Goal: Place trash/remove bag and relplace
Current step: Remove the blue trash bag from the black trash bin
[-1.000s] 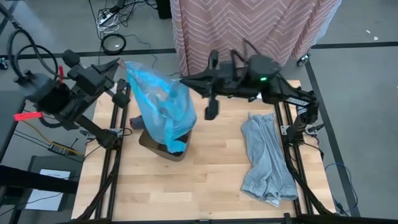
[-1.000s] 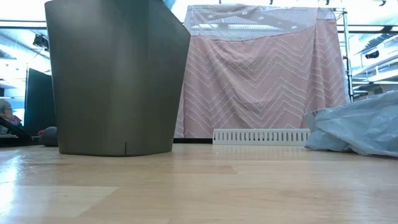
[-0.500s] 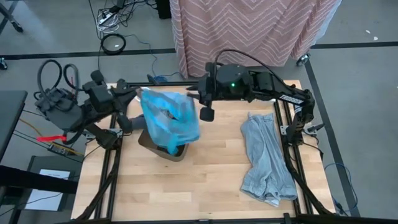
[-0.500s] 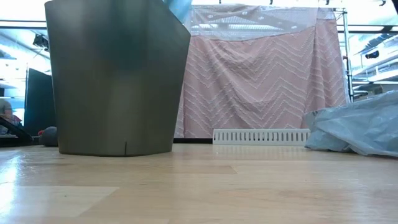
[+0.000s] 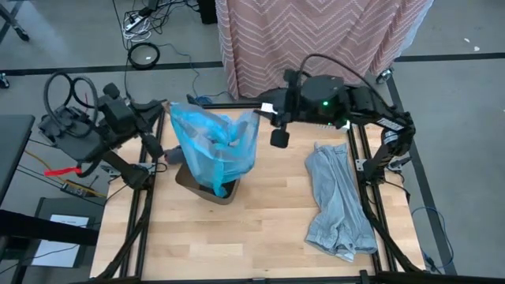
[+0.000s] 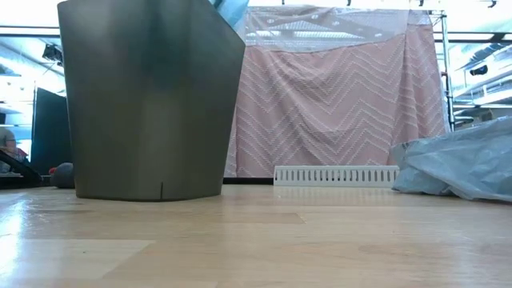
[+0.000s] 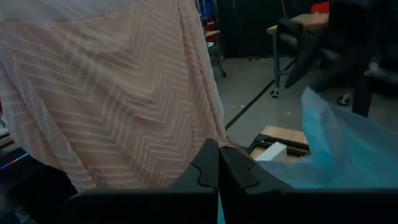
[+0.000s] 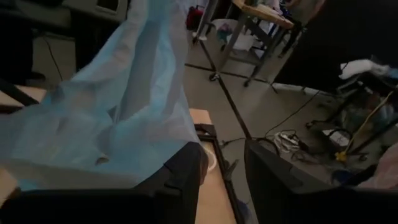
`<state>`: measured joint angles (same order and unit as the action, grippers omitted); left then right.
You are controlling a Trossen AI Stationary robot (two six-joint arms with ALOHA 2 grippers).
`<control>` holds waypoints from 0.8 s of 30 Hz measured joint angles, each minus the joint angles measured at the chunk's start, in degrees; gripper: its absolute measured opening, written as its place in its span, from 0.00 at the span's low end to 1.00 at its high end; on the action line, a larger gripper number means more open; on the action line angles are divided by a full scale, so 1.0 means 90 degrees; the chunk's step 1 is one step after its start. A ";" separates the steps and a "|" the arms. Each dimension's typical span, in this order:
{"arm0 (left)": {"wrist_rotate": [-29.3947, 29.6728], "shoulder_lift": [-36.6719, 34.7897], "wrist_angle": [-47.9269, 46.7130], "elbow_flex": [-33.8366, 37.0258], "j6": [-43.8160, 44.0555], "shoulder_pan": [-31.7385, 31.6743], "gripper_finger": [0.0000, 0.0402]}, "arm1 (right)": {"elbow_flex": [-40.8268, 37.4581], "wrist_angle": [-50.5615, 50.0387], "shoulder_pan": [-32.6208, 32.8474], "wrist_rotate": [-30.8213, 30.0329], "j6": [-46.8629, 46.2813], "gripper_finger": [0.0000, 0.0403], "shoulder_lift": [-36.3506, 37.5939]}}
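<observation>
- The blue bag (image 5: 215,150) hangs half out of the bin (image 5: 207,187), which stands left of centre on the table (image 5: 260,229). Its mouth is pulled up, I'd say so it can be fitted into the bin.
- The left gripper (image 5: 164,110) sits at the bag's far-left edge, fingers (image 7: 214,168) pressed together. In the left wrist view blue film runs right up to the tips, so it looks pinched on the bag's rim, holding that side up.
- The right gripper (image 5: 264,112) is at the bag's far-right edge. Its fingers (image 8: 186,171) stand apart with a clear gap and nothing between them; the film lies just beside them, not clamped. I judge it has no hold on the bag.
- The trash: dim lumps show through the film inside the bag; I cannot count them. One dark grey lump lies loose on the table beside the bin.
- Count: two arms, one bin, one blue bag, and one grey bag (image 5: 338,201) lying slack at the right.
</observation>
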<state>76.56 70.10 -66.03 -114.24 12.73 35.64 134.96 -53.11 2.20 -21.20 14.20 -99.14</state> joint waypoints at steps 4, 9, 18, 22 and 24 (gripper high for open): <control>-0.0010 -0.0005 -0.0432 0.0003 0.0354 -0.0001 0.00 | 0.0000 -0.0211 0.0000 -0.0016 -0.0448 0.28 0.0104; -0.0104 0.0004 -0.0854 0.0003 0.0831 0.0000 0.00 | -0.0005 -0.0600 -0.0005 -0.0021 -0.0773 0.27 0.0100; -0.0304 0.0001 -0.1240 0.0005 0.1266 0.0000 0.00 | -0.0007 -0.2262 -0.0027 -0.0815 -0.2054 0.26 0.0095; -0.0356 0.0035 -0.1313 0.0005 0.1297 0.0000 0.00 | -0.0007 -0.2913 -0.0017 -0.0801 -0.2748 0.25 0.0095; -0.0426 0.0050 -0.1322 0.0005 0.1321 0.0000 0.00 | -0.0007 -0.3375 -0.0010 -0.0798 -0.3128 0.25 0.0095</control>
<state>72.73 70.55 -77.94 -114.19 24.62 35.64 134.89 -83.48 2.11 -28.38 -13.95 -98.28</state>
